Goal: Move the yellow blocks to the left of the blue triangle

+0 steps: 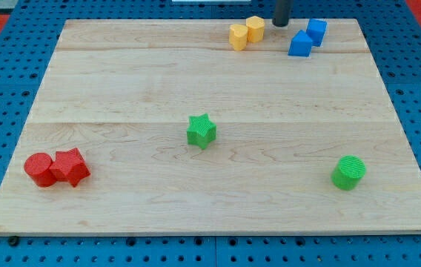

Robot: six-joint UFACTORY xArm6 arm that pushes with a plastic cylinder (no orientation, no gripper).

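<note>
Two yellow blocks sit touching near the view's top edge: a yellow block [239,36] and a yellow hexagon-like block [255,29] just to its upper right. The blue triangle [299,44] lies to their right, with a blue cube [316,31] touching its upper right. My tip [280,23] stands at the board's top edge, between the yellow hexagon block and the blue blocks, close to the hexagon's right side. The rod's upper part runs out of the view's top.
A green star [201,130] lies mid-board. A green cylinder [349,172] is at the lower right. A red cylinder [39,169] and a red block [70,167] touch at the lower left. The wooden board [121,81] lies on a blue pegboard.
</note>
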